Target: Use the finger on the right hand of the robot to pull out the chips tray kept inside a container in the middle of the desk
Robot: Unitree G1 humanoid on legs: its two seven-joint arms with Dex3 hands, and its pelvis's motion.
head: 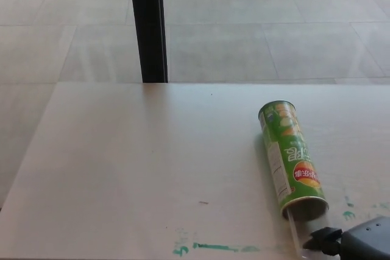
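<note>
So, quick rundown of where things sit:

Step in hand: my read is the pull-out itself — the right hand is at the bottom right corner of the head view, its black fingertip just off the open end of the can.

Can: green chips tube lying on its side on the desk, right of the middle, closed end pointing away, open mouth facing the near edge.

Tray: a clear plastic tray pokes out of the mouth toward the fingertip — only a thin pale strip of it shows, so I'd call it partly out at best. Whether the finger is hooked on it or just beside it, can't tell.

Inside the can: the mouth looks dark; no chips visible from here, and the tray is too see-through to say if anything rides on it.

Right hand state: only a grey chunk and one black tip are in frame, so I can't say if it's released, clenched or grasping anything.

Left hand: doesn't show at all.

Next move, I reckon: a straight drag toward the near edge, in line with the tube — pull sideways and the can probably rolls or swings.

Other stuff: green smears on the desk near the front edge, black post behind the desk.
</note>
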